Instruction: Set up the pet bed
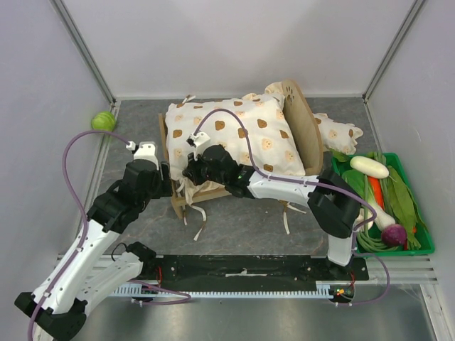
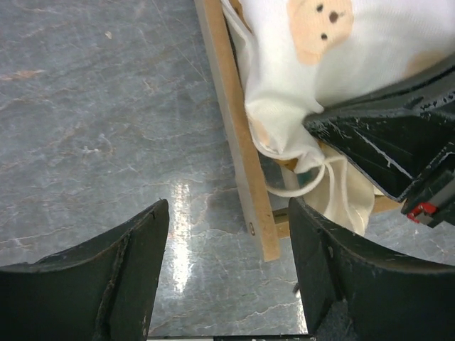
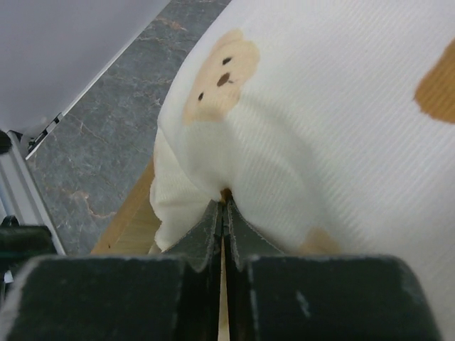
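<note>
Grey marbled tabletop boxed by pale walls, with the pet bed point(image 1: 307, 135) lying mid-table, headboard to the right, and the cushion point(image 1: 242, 135) heaped over it. Seemingly at the step of seating that cushion in the frame: right gripper point(image 3: 224, 206) clenched on a fold at the cushion's near-left corner, just above the bed's near rail; left gripper point(image 2: 227, 213) spread wide, holding nothing, hovering over bare table with the bed's left rail end showing between its fingers. Next, probably calls for tugging the pinched corner down inside the rails while bracing the frame, without dragging the light bed along.
</note>
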